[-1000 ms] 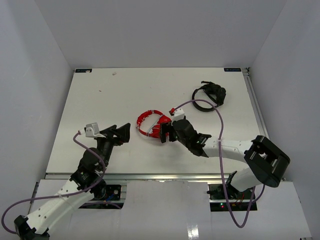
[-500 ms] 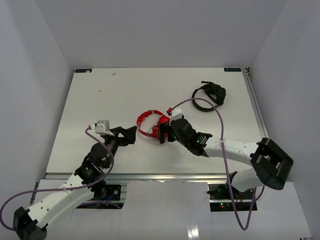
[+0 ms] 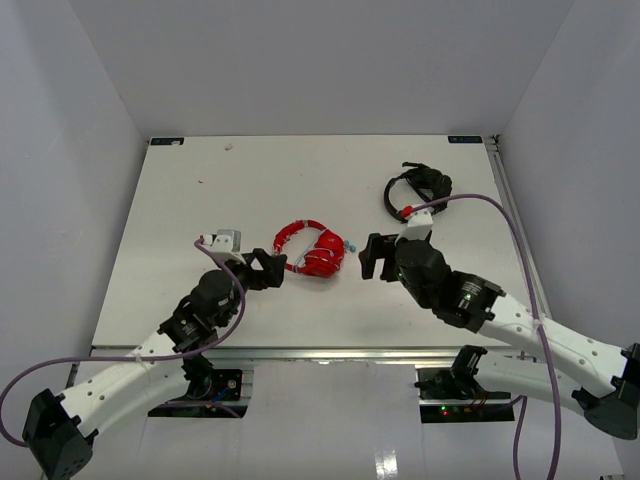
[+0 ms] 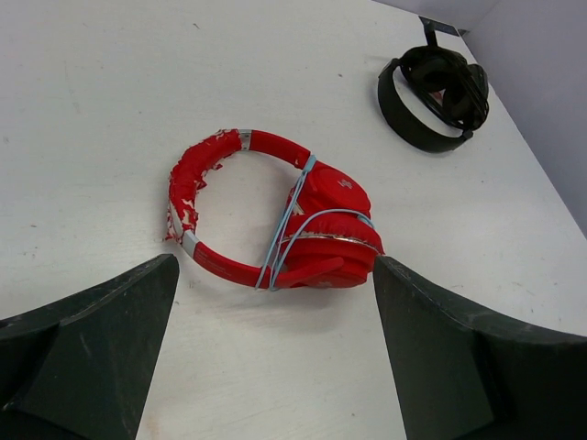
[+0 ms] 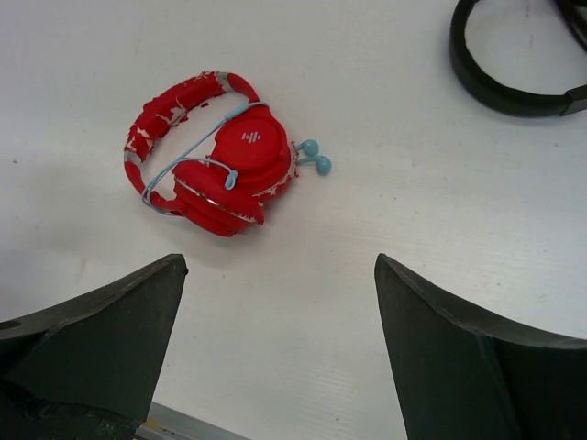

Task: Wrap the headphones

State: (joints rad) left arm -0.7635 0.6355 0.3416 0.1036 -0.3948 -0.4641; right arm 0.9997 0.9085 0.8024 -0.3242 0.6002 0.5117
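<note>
A pair of red headphones (image 3: pixel 312 250) lies flat near the middle of the white table (image 3: pixel 180 200), a little toward its near edge. The earcups are folded together inside the band so the pale blue cable (image 5: pixel 188 156) can loop around cups and band and stay put, with its two small ends poking out at one side. The left gripper (image 3: pixel 266 270) and right gripper (image 3: pixel 372 257) flank the bundle without touching it, jaws spread wide and empty, probably because the wrap looks about finished; black headphones (image 3: pixel 418 190) sit apart near the far right corner.
</note>
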